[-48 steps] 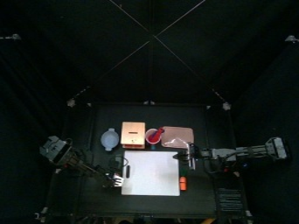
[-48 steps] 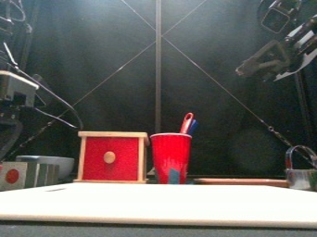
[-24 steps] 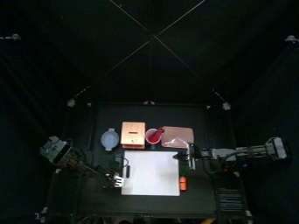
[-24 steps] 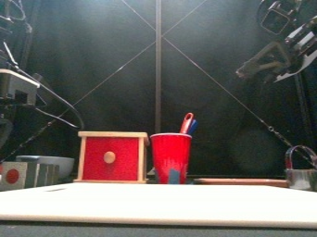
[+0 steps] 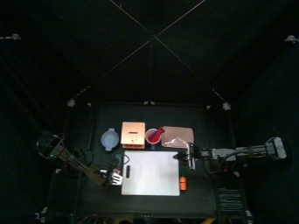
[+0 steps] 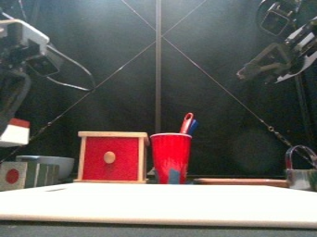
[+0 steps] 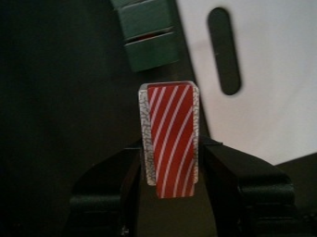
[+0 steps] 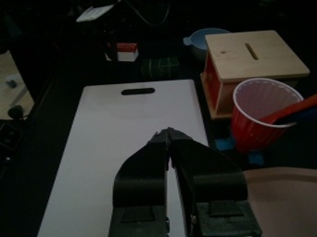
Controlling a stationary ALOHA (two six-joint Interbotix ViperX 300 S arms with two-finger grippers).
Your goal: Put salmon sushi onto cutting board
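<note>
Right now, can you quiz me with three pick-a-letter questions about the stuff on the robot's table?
1. Where does the red cup stand?
A. On top of the wooden box
B. Beside the wooden box
C. Inside the wooden box

2. What colour is the cutting board?
A. White
B. Green
C. Yellow

3. What is the left gripper doing?
A. Hanging open with nothing in it
B. Holding a spoon
C. Gripping the striped salmon sushi

Answers:
1. B, because the front view shows the cup standing on the table next to the box.
2. A, because the top view shows a big, flat white board.
3. C, because the left wrist view shows the sushi clamped between the two jaws.
</note>
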